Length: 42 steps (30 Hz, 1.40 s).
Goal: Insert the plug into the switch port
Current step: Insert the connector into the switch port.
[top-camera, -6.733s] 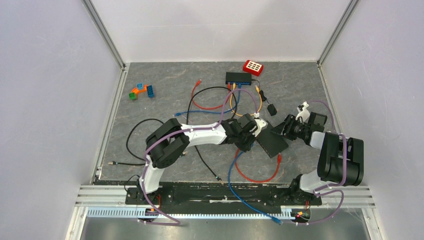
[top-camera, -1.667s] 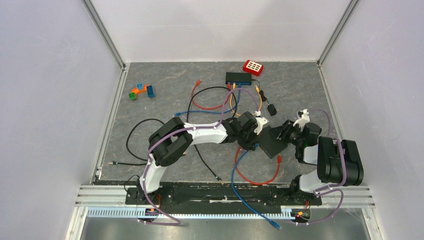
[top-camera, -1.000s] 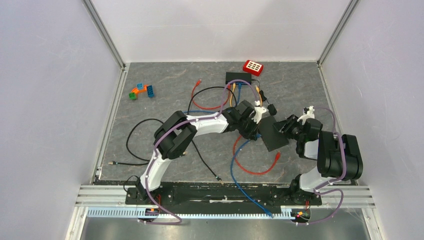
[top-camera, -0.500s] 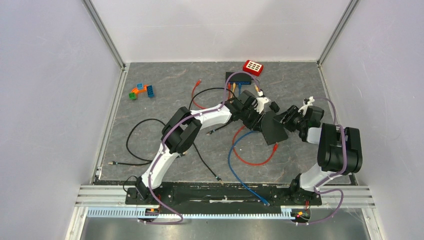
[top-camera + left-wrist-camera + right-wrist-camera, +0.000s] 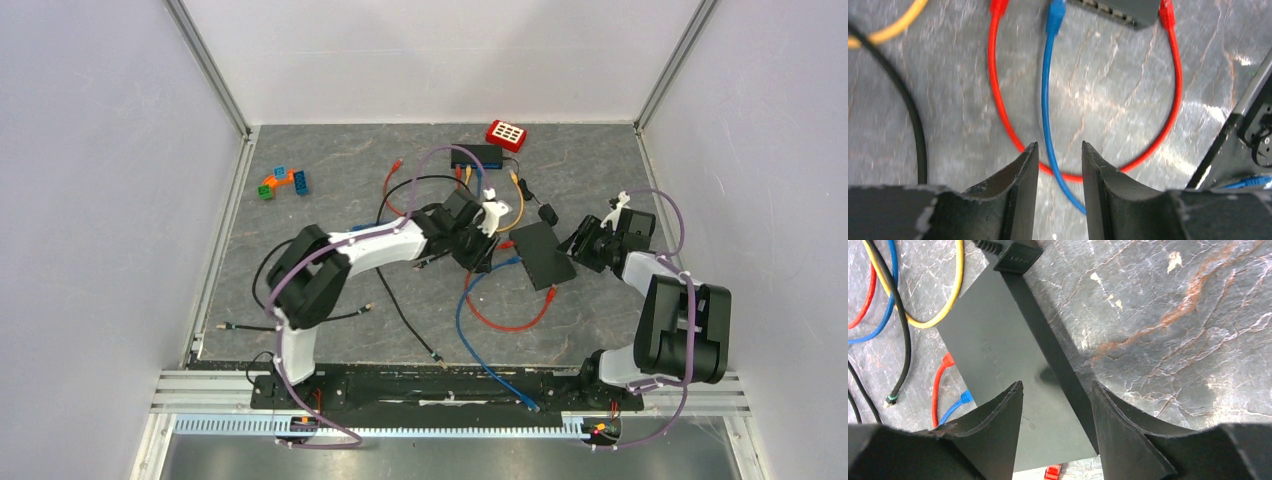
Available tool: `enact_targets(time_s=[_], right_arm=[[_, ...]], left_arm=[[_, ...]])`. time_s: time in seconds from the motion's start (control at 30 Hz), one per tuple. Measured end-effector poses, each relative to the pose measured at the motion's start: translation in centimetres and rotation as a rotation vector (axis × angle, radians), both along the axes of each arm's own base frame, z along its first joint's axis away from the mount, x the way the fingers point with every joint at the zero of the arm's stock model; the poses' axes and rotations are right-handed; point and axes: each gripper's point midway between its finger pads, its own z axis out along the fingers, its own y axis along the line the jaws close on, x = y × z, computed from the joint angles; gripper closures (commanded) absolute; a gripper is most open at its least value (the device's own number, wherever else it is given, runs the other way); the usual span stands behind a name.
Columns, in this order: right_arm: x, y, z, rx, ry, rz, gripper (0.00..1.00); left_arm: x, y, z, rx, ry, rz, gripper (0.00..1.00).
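Blue plug [image 5: 1056, 11] sits at the switch [image 5: 998, 355] edge, apparently seated in a port. We find the left gripper [image 5: 1059, 146] parted and empty over the blue cable [image 5: 1044, 100], and the right gripper [image 5: 1057, 386] parted above the switch. We advise lifting clear without snagging the cable.

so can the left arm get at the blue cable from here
Probably yes: the left gripper hangs open over the blue cable, nothing covering it, though the red cable crosses there and might get caught.

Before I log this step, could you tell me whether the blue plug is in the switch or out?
In, it seems: the blue plug meets the port edge of the switch end-on; its depth cannot be told.
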Motion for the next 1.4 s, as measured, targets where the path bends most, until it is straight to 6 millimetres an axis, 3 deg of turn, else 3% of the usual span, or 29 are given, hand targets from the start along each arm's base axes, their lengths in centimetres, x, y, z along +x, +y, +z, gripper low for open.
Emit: enact_targets(time_s=[0.13, 0.33, 0.53, 0.7, 0.9, 1.03, 1.4], right_arm=[[-0.7, 0.4, 0.4, -0.013, 0.000, 0.042, 0.45], [-1.3, 1.1, 1.9, -0.021, -0.036, 0.083, 0.45], [-1.5, 1.5, 2.5, -0.027, -0.052, 0.106, 0.46], [-1.6, 1.7, 3.0, -0.035, -0.067, 0.117, 0.46], [-1.7, 2.0, 3.6, -0.042, -0.082, 0.126, 0.46], [-1.6, 2.3, 4.0, -0.046, -0.094, 0.126, 0.47], [-1.2, 2.4, 4.2, -0.064, -0.109, 0.113, 0.47]], left_arm=[[-2.0, 3.2, -0.3, 0.043, 0.016, 0.046, 0.57], [-5.2, 6.6, -4.4, 0.161, 0.094, 0.095, 0.57], [-6.6, 5.7, -4.7, 0.158, 0.107, 0.087, 0.57], [-6.7, 5.2, -5.0, 0.159, 0.097, 0.102, 0.67], [-5.6, 5.3, -5.4, 0.184, 0.037, 0.156, 0.97], [-4.3, 5.2, -5.4, 0.209, -0.008, 0.210, 0.98], [2.7, 3.4, -5.2, 0.228, -0.100, 0.346, 0.98]])
